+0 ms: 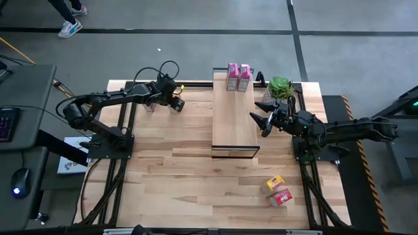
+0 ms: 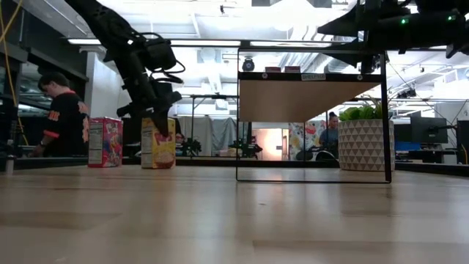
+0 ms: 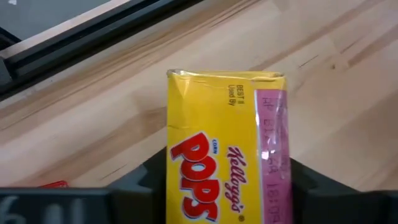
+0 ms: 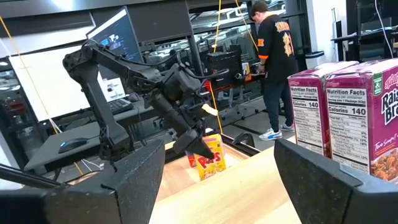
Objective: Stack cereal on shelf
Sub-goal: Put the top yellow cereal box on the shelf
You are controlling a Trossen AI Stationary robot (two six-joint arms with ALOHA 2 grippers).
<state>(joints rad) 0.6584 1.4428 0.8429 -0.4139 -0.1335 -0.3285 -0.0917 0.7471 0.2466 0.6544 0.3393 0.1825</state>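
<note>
A yellow cereal box (image 3: pixel 227 143) stands on the tabletop near its far left corner, with my left gripper (image 2: pixel 158 117) shut on it from above. A red box (image 2: pixel 105 141) stands beside it on its base. Two pink boxes (image 1: pixel 232 77) (image 1: pixel 244 77) stand upright at the far end of the light-wood shelf (image 1: pixel 234 121). Another yellow box (image 1: pixel 275 183) and another red one (image 1: pixel 280 197) lie on the table near its right front. My right gripper (image 1: pixel 262 121) hovers open just off the shelf's right edge, touching nothing. My left gripper pinches the yellow cereal box between its two fingers (image 3: pixel 151 180), one on each broad face of the box's upper part (image 3: pixel 180 168). The fingers come slanting down from above. The box stands upright with its base (image 2: pixel 158 167) on the tabletop.
A green potted plant (image 1: pixel 279 87) in a patterned white pot stands right of the shelf's far end, close to my right arm. The shelf board sits raised on a dark metal frame (image 2: pixel 385 125). A person (image 2: pixel 64 121) is at a desk beyond the table's far edge.
</note>
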